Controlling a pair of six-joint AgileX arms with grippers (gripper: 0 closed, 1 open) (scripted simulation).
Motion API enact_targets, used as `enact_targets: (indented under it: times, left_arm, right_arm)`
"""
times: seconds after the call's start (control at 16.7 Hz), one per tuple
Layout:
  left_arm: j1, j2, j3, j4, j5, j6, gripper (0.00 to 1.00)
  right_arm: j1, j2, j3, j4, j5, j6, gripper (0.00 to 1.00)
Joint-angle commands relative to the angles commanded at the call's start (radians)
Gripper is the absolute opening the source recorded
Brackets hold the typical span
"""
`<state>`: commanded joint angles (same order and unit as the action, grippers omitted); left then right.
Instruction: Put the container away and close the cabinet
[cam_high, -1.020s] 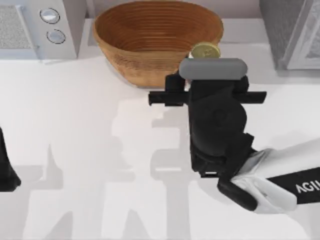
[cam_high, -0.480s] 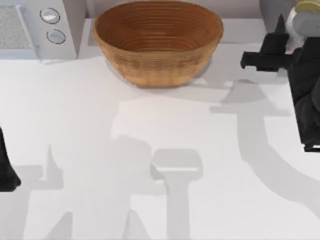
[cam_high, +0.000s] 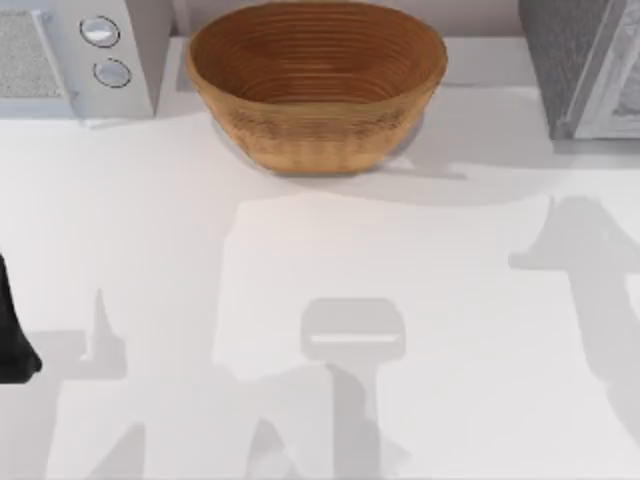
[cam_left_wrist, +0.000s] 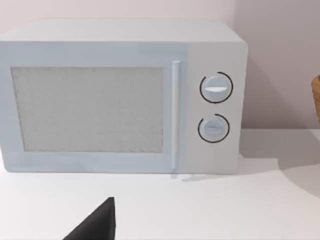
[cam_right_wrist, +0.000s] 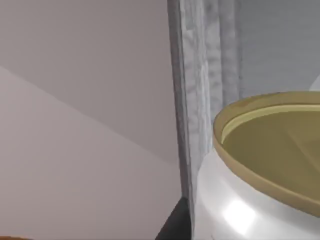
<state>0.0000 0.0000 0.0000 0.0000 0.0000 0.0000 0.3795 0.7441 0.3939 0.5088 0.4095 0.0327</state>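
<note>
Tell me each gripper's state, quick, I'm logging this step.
Left gripper: parked near the microwave, state cannot be told.
Right gripper: close against the container, grip cannot be told.

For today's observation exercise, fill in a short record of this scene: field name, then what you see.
container: gold-topped white can, close before the right wrist camera
beside it: grey cabinet edge
basket: woven brown bowl, table's rear middle
microwave: rear left, door shut
left arm: parked at the table's left edge
table: white
</note>
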Motion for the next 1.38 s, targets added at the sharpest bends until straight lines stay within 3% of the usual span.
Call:
enact_targets:
  times: [0.3, 0.6, 1.08, 1.38]
  left_arm:
    - [0.000, 0.000, 0.000, 0.000, 0.000, 0.000, 1.00]
    - [0.000, 0.000, 0.000, 0.000, 0.000, 0.000, 1.00]
    - [0.000, 0.000, 0.000, 0.000, 0.000, 0.000, 1.00]
    - [0.000, 0.000, 0.000, 0.000, 0.000, 0.000, 1.00]
  right_arm:
    - [-0.189, -0.471, -0.195, -0.276, -0.222, 0.005, 0.00]
    - [-0.357, -0.717, -0.371, -0.483, -0.388, -0.020, 0.00]
    - [-0.374, -0.730, -0.382, -0.510, -0.407, -0.030, 0.00]
    - [-0.344, -0.554, -0.172, -0.563, -0.386, -0.024, 0.00]
